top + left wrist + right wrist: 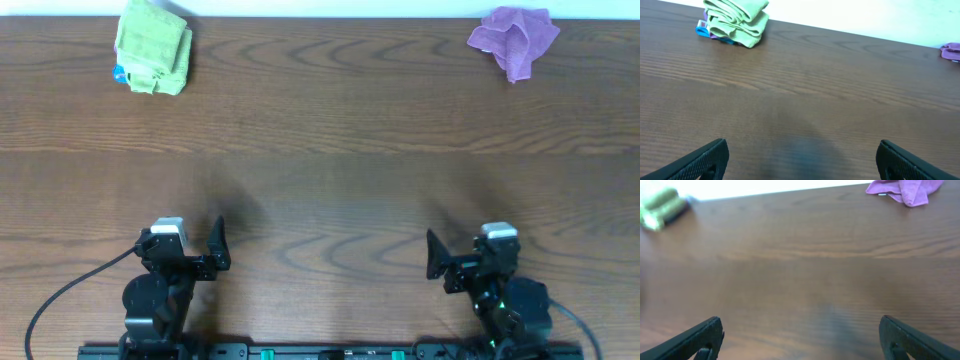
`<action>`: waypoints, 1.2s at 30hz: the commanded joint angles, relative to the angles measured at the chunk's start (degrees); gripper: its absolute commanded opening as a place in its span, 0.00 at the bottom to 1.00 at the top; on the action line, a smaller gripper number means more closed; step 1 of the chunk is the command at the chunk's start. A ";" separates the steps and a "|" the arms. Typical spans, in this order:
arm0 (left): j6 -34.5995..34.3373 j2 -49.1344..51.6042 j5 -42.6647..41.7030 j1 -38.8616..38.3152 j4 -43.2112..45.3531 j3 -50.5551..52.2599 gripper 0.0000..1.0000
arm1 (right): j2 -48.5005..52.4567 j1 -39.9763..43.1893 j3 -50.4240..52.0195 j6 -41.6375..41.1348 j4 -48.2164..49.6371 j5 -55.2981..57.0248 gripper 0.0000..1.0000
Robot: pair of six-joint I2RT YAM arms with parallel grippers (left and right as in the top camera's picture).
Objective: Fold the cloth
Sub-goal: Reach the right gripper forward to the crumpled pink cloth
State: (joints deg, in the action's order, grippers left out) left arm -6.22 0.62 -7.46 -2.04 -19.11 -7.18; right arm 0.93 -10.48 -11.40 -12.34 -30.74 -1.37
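A crumpled purple cloth (515, 38) lies at the far right of the table; it also shows in the right wrist view (906, 189) and at the edge of the left wrist view (952, 51). A folded green cloth (153, 46) sits at the far left on top of a blue and purple one; it shows in the left wrist view (736, 21) and the right wrist view (660, 208). My left gripper (218, 243) (802, 157) is open and empty near the front edge. My right gripper (436, 255) (801, 337) is open and empty near the front edge.
The wooden table (330, 170) stretches between the grippers and the cloths. A white wall runs along its far edge. Cables trail from both grippers at the front.
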 commanded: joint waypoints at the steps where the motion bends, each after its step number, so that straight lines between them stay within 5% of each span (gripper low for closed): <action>1: -0.63 -0.37 0.42 -0.13 -0.31 1.29 0.95 | -0.61 -0.42 0.37 -10.82 2.69 3.89 0.99; 8: -0.63 -0.37 0.42 -0.13 -0.31 1.29 0.95 | -0.22 0.20 0.37 -12.92 12.44 11.91 0.99; 14: -0.63 -0.37 0.42 -0.13 -0.31 1.29 0.95 | 7.67 3.89 0.35 -12.90 19.82 7.80 0.99; 22: -0.63 -0.37 0.42 -0.13 -0.31 1.29 0.95 | 32.85 11.65 -5.35 -11.91 30.71 -1.07 0.99; 36: -0.63 -0.37 0.42 -0.13 -0.31 1.29 0.95 | 84.41 21.86 -39.34 1.75 31.12 -2.75 0.99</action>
State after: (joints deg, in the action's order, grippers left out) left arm -6.20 0.58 -7.46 -2.04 -19.05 -7.16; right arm 79.81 10.11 -45.78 -14.11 0.47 -3.57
